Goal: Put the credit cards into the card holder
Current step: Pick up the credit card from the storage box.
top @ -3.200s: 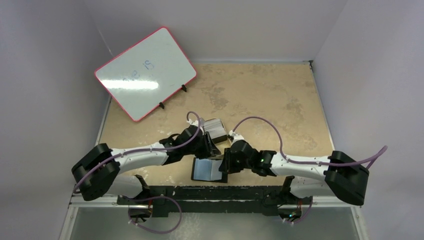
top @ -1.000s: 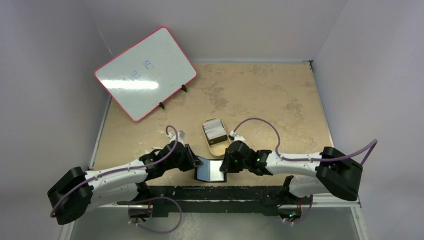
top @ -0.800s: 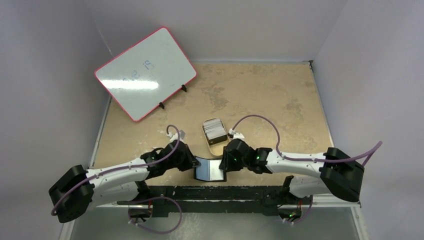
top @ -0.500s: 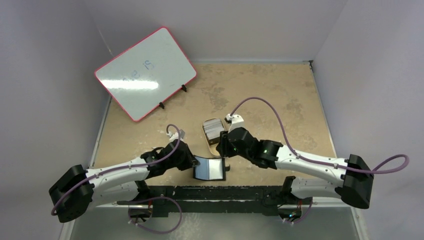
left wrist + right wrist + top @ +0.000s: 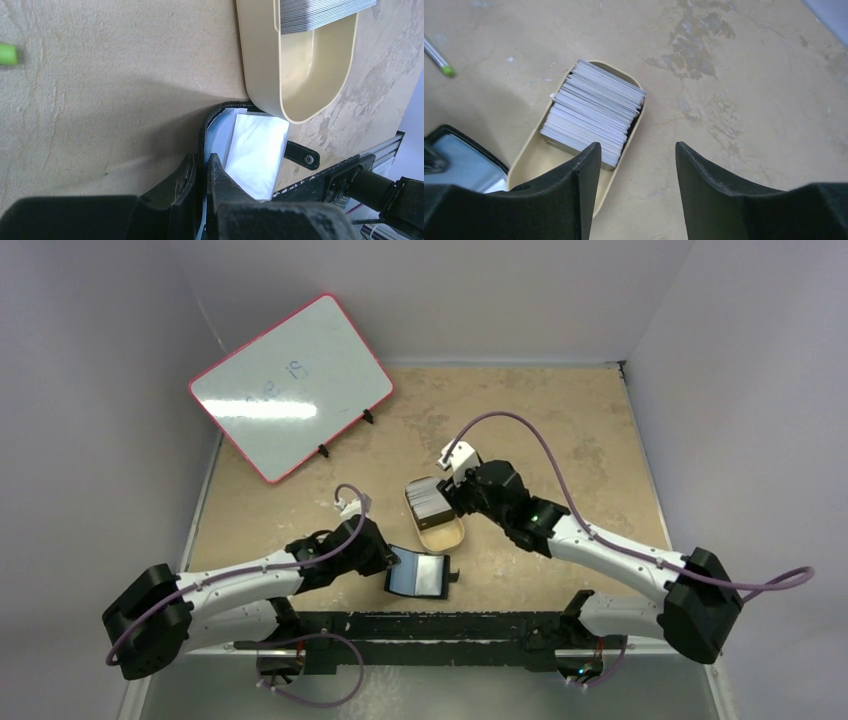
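Note:
The card holder (image 5: 418, 575) lies open near the table's front edge, bluish-grey inside up, with its snap tab (image 5: 302, 156) pointing right. My left gripper (image 5: 388, 562) is shut on the holder's raised left flap (image 5: 205, 167). The credit cards (image 5: 428, 497) stand as a whitish-grey stack in the far end of a tan tin (image 5: 442, 533). My right gripper (image 5: 638, 150) hangs open above the tin's right side, nothing between its fingers. The stack (image 5: 594, 110) lies just ahead of its left finger (image 5: 584, 175). In the left wrist view the cards (image 5: 320, 12) show at the top edge.
A pink-framed whiteboard (image 5: 290, 385) leans on its stand at the back left. A pen with a green tip (image 5: 439, 60) lies left of the tin. The tin's near end (image 5: 300, 75) almost touches the card holder's (image 5: 464, 160) far corner. Bare tan table (image 5: 560, 440) spreads right of the right arm.
My right gripper let go at the card holder's right side, opened wide and swung back over the tin. My left gripper closed on the holder's left flap and stayed there.

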Motion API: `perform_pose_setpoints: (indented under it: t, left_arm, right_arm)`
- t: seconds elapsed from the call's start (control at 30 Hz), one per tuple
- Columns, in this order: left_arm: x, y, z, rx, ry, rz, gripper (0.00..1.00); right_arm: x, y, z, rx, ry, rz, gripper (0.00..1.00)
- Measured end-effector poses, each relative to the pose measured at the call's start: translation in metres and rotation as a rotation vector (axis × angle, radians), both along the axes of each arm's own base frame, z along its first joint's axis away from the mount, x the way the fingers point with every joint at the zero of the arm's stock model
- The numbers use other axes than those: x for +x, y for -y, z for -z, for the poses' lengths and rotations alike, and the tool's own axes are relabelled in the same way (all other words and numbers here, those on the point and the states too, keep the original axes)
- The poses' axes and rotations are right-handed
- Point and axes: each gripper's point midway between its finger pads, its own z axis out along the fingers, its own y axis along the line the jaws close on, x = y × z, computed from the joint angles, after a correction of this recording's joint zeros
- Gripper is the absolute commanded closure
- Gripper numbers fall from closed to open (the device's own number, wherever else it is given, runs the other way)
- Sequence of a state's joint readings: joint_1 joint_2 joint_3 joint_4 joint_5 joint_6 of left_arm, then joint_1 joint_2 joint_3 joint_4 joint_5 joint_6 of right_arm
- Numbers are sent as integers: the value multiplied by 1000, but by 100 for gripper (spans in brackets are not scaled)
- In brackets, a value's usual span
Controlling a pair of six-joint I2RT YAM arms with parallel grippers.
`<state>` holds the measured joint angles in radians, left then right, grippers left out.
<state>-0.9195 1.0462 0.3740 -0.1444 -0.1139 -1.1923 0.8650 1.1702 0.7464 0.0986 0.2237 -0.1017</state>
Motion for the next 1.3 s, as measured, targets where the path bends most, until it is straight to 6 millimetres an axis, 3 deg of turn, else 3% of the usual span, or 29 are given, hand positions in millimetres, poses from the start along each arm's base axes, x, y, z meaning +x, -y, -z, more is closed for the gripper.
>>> perform_pose_setpoints:
  t: [0.1, 0.3, 0.5, 0.77, 1.3]
  left_arm:
    - [5, 2, -4, 3, 17, -4, 100]
    - [13, 6, -11, 11, 44, -4, 100]
    - [18, 5, -7, 28, 41, -18, 100]
    - [29, 0, -9, 16, 41, -52, 100]
    - [49, -6, -5, -2, 25, -96, 100]
  right_arm:
    - [10, -3, 15, -89, 20, -77, 41]
    - [7, -17, 51, -234, -7, -244, 41]
    - [5, -25, 51, -269, 27, -360, 41]
    - [7, -32, 68, -359, 44, -471, 41]
    - [30, -34, 91, -502, 138, -508, 42]
